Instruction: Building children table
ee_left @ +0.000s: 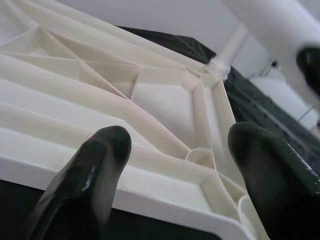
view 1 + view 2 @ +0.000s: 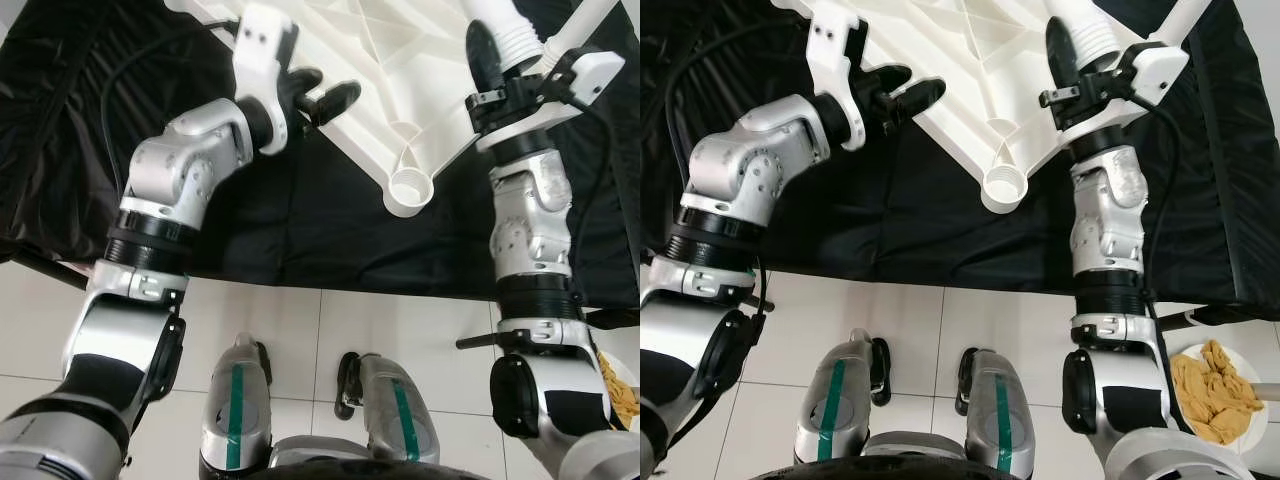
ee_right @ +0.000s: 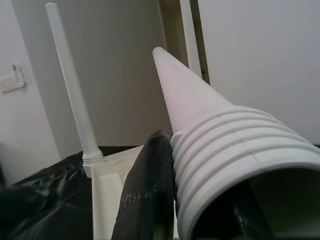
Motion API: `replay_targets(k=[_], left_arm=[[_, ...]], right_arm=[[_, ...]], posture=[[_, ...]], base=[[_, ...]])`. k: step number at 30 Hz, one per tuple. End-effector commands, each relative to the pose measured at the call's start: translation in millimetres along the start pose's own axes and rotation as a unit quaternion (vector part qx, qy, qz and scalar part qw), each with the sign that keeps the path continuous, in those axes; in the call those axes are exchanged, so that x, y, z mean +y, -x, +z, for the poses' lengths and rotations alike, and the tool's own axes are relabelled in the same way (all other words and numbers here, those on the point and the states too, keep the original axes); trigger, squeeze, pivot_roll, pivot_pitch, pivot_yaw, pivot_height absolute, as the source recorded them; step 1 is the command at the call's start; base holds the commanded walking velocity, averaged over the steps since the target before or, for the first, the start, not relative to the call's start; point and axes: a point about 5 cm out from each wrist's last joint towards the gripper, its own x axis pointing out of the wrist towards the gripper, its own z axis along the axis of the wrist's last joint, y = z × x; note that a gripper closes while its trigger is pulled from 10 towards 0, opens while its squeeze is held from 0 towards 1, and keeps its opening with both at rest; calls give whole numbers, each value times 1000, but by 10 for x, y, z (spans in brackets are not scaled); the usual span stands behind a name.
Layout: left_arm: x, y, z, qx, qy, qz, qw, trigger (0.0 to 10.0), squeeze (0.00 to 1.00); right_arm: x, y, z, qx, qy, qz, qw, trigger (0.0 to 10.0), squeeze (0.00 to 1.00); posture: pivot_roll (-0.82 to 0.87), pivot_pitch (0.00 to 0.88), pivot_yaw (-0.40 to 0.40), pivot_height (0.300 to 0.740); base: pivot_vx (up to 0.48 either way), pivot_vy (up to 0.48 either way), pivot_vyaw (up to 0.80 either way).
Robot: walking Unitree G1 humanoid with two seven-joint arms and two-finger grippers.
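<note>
A white plastic table top (image 2: 350, 70) lies upside down on a black cloth, ribs facing up. An empty round leg socket (image 2: 410, 188) sits at its near corner. My left gripper (image 2: 325, 88) is open at the top's left rim, its fingers (image 1: 95, 170) spread in front of the rim (image 1: 150, 195). My right gripper (image 2: 505, 50) is shut on a white tapered table leg (image 3: 225, 135), and the leg's threaded end points toward the wrist camera. One black finger (image 3: 150, 185) presses against the threads. Another leg (image 3: 70, 85) stands upright in a far corner of the top.
The black cloth (image 2: 300, 230) covers a table ahead and ends above white tiles (image 2: 300, 330). My feet (image 2: 235, 400) stand on the tiles. A white plate with a yellow crumpled cloth (image 2: 1220, 395) sits by my right foot. A black cable (image 2: 130, 70) lies at the left.
</note>
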Motion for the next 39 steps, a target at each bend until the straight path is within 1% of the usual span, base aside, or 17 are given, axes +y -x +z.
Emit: replay_targets(k=[1, 2, 4, 6, 8, 9, 10, 12, 15, 17, 25, 30, 33, 34, 35, 38, 39], left_arm=[[-60, -51, 136, -19, 28, -76, 997, 10000, 1000], [-60, -51, 136, -19, 28, -76, 997, 10000, 1000], [-53, -89, 225, -33, 39, -79, 996, 10000, 1000], [-41, -147, 353, -55, 64, -87, 993, 10000, 1000], [-41, -158, 382, -59, 70, -90, 992, 10000, 1000], [-38, -196, 453, -70, 93, -95, 989, 10000, 0], [-38, -196, 453, -70, 93, -95, 989, 10000, 0], [-36, -236, 518, -80, 120, -99, 985, 10000, 0], [-33, -276, 542, -80, 121, -96, 985, 10000, 0], [-30, -354, 585, -84, 140, -87, 983, 10000, 0], [-30, -512, 623, -84, 161, -58, 982, 10000, 0], [11, -534, 718, -99, 174, -40, 979, 10000, 0], [88, -512, 852, -117, 191, -12, 975, 10000, 0], [88, -512, 852, -117, 191, -12, 975, 10000, 0], [135, -489, 921, -123, 192, 5, 974, 10000, 0], [195, -438, 1054, -137, 178, 26, 974, 10000, 0], [195, -438, 1054, -137, 178, 26, 974, 10000, 0]], right_arm=[[127, 19, 5, -8, 1, 21, 1000, 10000, 0], [127, 19, 5, -8, 1, 21, 1000, 10000, 0], [188, 41, -29, -3, -3, 29, 1000, 10000, 0], [243, 67, -55, 1, -6, 40, 999, 10000, 0], [249, 71, -59, 2, -7, 40, 999, 10000, 0], [265, 77, -63, 1, -8, 43, 999, 10000, 0], [265, 77, -63, 1, -8, 43, 999, 10000, 0], [284, 84, -63, -1, -8, 46, 999, 10000, 0], [318, 80, -52, -5, -11, 55, 998, 10000, 0], [361, 68, -34, -10, -14, 64, 998, 10000, 0], [417, 35, 30, -32, -17, 76, 996, 10000, 0], [442, 19, 53, -40, -18, 85, 995, 10000, 0], [478, 23, 46, -40, -20, 98, 994, 10000, 0], [478, 23, 46, -40, -20, 98, 994, 10000, 0], [495, 30, 40, -39, -20, 104, 994, 10000, 0], [513, 41, 21, -35, -20, 108, 993, 10000, 0], [513, 41, 21, -35, -20, 108, 993, 10000, 0]], posture=[[62, 33, -29, 740], [62, 33, -29, 740], [59, 28, -27, 740], [55, 20, -24, 740], [55, 20, -24, 740], [51, 11, -22, 740], [51, 11, -22, 740], [50, 8, -21, 740], [45, 3, -19, 740], [39, 0, -16, 740], [25, 0, -11, 740], [21, 0, -8, 740], [21, 0, -6, 740], [21, 0, -6, 740], [21, 0, -4, 740], [21, 0, -2, 740], [21, 0, -2, 740]], base=[[0, 0, 0], [0, 0, 0], [0, 0, 0], [0, 0, 0], [0, 0, 0], [0, 0, 0], [0, 0, 0], [0, 0, 0], [0, 0, 0], [0, 0, 0], [0, 0, 0], [0, 0, 0], [0, 0, 0], [0, 0, 0], [0, 0, 0], [0, 0, 0], [0, 0, 0]])
